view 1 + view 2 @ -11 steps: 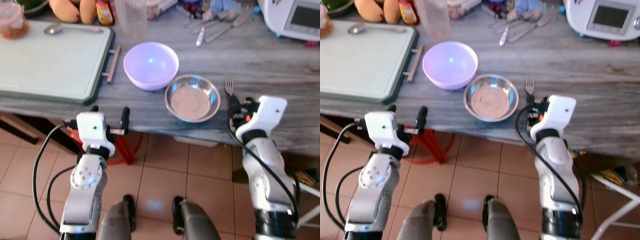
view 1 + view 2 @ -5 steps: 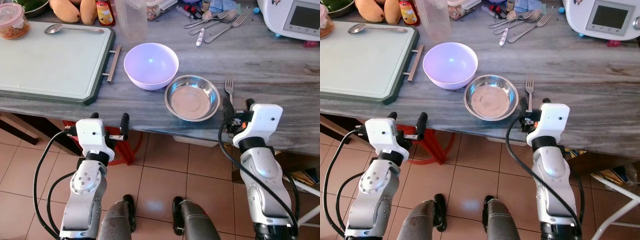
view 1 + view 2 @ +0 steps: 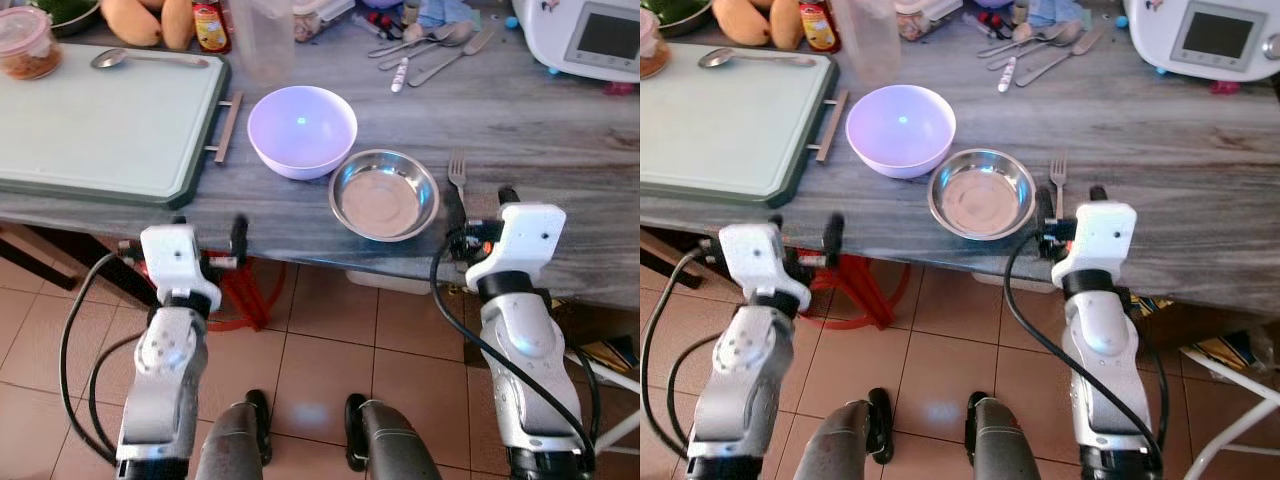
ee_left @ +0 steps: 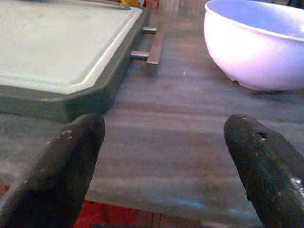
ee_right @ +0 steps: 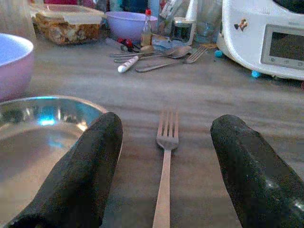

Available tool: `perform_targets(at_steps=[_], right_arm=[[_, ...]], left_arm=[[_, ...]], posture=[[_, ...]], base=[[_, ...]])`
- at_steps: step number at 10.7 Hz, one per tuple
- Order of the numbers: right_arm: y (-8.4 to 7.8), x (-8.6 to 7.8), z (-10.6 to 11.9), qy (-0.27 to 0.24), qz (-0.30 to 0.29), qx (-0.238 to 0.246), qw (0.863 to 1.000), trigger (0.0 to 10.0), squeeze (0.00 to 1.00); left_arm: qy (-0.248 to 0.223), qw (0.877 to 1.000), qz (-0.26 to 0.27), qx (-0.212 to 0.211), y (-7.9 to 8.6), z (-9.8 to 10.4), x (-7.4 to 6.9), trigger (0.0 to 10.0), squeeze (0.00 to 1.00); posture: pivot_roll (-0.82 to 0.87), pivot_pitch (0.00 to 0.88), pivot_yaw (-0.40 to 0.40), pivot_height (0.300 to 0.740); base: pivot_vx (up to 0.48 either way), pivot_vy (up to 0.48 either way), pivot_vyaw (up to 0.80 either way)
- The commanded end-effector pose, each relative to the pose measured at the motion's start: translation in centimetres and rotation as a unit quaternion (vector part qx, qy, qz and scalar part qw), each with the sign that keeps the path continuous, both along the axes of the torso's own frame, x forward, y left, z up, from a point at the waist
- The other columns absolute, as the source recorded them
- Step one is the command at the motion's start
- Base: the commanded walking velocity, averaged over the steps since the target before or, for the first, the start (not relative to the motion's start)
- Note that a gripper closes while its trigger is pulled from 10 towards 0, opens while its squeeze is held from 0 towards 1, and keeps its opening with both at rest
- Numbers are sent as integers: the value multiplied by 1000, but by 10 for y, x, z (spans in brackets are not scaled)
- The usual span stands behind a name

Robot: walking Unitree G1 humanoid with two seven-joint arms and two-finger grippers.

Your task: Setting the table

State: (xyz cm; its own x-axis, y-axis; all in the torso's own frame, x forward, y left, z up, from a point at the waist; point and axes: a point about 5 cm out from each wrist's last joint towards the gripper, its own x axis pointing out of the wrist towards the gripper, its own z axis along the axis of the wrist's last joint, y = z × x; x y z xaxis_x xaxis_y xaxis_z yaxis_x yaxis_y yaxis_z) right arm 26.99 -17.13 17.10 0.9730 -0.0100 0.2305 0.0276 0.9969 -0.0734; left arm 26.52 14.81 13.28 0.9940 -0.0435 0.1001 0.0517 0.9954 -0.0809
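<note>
Shiny metal dish (image 3: 384, 195), glossy lilac bowl (image 3: 301, 130), matt grey woodgrain tabletop (image 3: 560, 130), metal fork (image 5: 166, 164)

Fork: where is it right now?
The fork lies on the counter just right of the steel bowl, between the right gripper's open fingers.

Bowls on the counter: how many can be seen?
4: a lavender bowl beside the cutting board's handle, a steel bowl touching it near the fork, a bowl of green vegetables behind the cutting board, and a purple bowl among the clutter at the counter's far edge. Others may be hidden.
</note>
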Motion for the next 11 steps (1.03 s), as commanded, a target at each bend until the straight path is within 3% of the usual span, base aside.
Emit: perform_targets(at_steps=[1,11], right_arm=[[1,-1,0,1,4,1,1000,10000,0],[5,5,-4,8,21,0,1000,10000,0]], left_arm=[[8,1000,7,2,3,-3,-1,10000,0],[4,1000,26,13,11,0,1,10000,0]], posture=[[-51,242,-17,740],[-47,245,-21,740]], base=[[0,0,-800],[-273,0,-48]])
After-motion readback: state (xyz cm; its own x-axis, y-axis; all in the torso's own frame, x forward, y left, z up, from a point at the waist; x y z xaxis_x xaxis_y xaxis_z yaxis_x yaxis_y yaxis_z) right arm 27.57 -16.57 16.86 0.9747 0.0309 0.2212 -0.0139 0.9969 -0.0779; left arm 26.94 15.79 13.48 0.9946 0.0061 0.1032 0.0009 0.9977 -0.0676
